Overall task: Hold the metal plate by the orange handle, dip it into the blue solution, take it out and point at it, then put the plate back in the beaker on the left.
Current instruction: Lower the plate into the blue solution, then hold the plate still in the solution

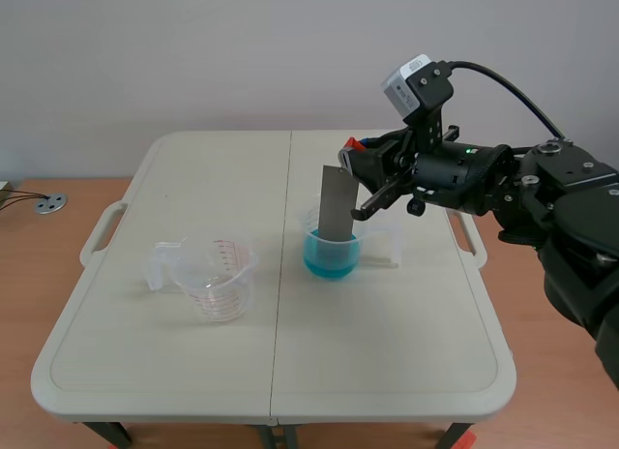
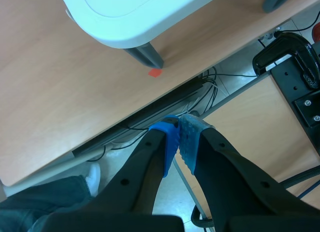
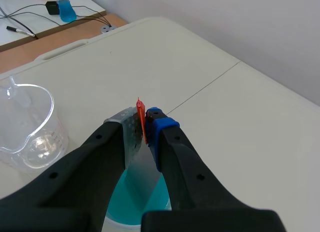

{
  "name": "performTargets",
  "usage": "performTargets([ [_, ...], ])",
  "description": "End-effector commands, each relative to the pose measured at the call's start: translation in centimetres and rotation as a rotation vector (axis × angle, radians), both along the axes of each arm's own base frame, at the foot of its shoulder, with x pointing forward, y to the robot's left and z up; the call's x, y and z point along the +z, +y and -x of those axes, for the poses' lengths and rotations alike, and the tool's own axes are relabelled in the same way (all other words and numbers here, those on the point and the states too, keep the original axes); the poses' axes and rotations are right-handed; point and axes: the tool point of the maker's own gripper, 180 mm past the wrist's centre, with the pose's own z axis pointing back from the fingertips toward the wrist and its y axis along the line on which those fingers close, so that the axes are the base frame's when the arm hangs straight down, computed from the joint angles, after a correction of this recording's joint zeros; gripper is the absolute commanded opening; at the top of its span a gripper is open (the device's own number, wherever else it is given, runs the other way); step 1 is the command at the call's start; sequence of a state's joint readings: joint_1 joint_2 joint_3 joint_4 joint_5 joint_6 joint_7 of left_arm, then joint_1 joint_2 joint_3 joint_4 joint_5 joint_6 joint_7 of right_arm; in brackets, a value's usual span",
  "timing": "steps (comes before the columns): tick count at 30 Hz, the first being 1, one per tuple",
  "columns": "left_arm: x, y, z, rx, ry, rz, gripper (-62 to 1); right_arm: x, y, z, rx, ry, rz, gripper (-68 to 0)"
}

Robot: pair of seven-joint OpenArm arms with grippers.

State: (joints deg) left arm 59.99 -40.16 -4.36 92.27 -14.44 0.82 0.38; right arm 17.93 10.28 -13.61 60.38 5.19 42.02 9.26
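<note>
Right end effector (image 1: 356,178) pinching orange handle (image 3: 141,122) at top of plate (image 1: 336,205). Plate roughly upright, lower end down in blue solution (image 1: 329,260) inside beaker (image 1: 309,224), just right of the bench (image 1: 387,352) centre seam. Empty beaker (image 1: 215,280) with red markings stands to the left, well apart. Left end effector (image 2: 179,137) pads pressed together on nothing, off the bench, down near a bench leg (image 2: 145,54).

You have the plate (image 1: 336,202) standing in the right beaker (image 1: 332,260); the other beaker (image 1: 218,284) sits left of it on the bench (image 1: 387,352).
</note>
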Motion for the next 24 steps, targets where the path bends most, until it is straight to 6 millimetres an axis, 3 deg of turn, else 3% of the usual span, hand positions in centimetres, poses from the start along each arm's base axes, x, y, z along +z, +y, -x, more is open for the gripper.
performTargets([
  [1,0.28,-0.58,-0.29,-0.002,-0.015,0.019,-59.7,0.38,0.31,-0.21,0.015,-0.012,0.007,-66.2],
  [24,0.25,-0.69,-0.22,-0.007,-0.011,0.024,-59.7,0.53,0.43,-0.16,0.017,-0.019,-0.003,-66.2],
])
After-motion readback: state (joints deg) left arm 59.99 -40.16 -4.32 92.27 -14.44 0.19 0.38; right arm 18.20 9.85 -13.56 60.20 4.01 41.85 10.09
